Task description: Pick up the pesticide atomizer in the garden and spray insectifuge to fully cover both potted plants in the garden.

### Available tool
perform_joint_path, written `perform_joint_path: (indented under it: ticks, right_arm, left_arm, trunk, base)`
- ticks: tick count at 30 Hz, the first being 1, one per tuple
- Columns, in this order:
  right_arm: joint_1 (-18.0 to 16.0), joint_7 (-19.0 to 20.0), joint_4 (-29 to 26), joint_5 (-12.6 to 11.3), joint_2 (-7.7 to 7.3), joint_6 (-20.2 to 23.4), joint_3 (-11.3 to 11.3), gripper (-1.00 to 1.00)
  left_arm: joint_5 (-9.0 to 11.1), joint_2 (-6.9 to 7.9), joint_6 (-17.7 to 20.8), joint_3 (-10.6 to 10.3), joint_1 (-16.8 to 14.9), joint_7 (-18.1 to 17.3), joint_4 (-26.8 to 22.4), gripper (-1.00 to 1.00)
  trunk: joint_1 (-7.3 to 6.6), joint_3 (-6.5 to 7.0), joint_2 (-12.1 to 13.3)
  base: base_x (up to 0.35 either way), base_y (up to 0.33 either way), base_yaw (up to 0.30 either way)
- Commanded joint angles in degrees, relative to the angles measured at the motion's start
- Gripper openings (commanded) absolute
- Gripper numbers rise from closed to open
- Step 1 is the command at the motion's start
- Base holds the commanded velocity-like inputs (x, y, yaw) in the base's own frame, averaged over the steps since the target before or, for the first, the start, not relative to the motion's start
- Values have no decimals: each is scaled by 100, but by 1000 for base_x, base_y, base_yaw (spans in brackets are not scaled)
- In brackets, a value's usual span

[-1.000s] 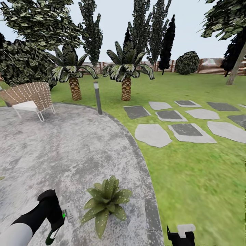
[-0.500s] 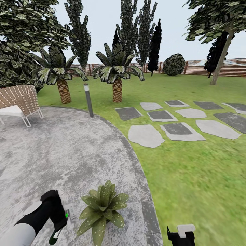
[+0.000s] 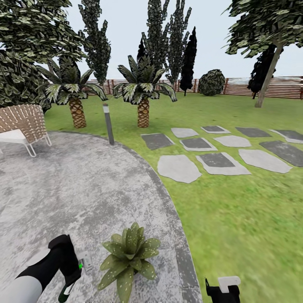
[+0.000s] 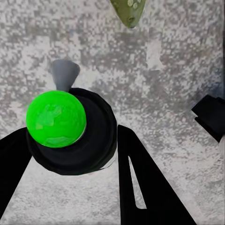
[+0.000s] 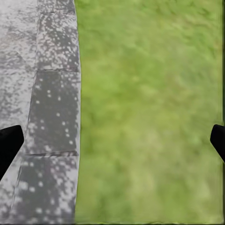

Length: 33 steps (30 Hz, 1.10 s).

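Note:
My left gripper point(image 3: 69, 273) is shut on the pesticide atomizer point(image 3: 65, 291), low in the head view. A slim dark green part sticks out below the hand and a pale grey nozzle point(image 3: 86, 261) points toward a potted plant point(image 3: 128, 254) close to its right. In the left wrist view the atomizer point(image 4: 70, 140) is a black round body with a bright green cap point(image 4: 55, 118), held between two black fingers point(image 4: 140, 183); a leaf tip point(image 4: 129, 11) pokes in beyond it. My right gripper point(image 5: 112, 140) hangs open over the paving's edge. The second potted plant is out of view.
The round grey paving point(image 3: 75, 189) meets lawn point(image 3: 244, 219) to the right. A wicker chair point(image 3: 23, 124) stands at the far left, a short lamp post point(image 3: 108, 124) by the rim. Two palms point(image 3: 143, 92), stepping stones point(image 3: 202, 153) and a slat fence point(image 3: 277, 86) lie beyond.
The whole picture has slid a little to the left, so the camera has turned right. My left gripper still holds the atomizer beside the plant.

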Motion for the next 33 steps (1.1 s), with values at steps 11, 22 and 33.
perform_joint_path:
  ticks: [11, 22, 33]
  right_arm:
    - [-5, -17, 8, 60, 1, -19, -39, 100]
    - [-5, -9, 8, 60, 0, -19, -39, 100]
    - [-5, -15, 2, 60, -1, -19, -39, 100]
  left_arm:
    - [-6, -11, 53, -22, 2, -36, -9, -100]
    - [-6, -11, 51, -9, 26, -19, -9, -100]
    - [52, -163, 30, 20, 20, 316, -9, -100]
  trunk:
    - [-4, 40, -3]
    - [-4, 60, -3]
    - [-4, 60, -3]
  base:
    - [-175, 245, -258]
    - [98, 148, -130]
    - [-4, 1, -5]
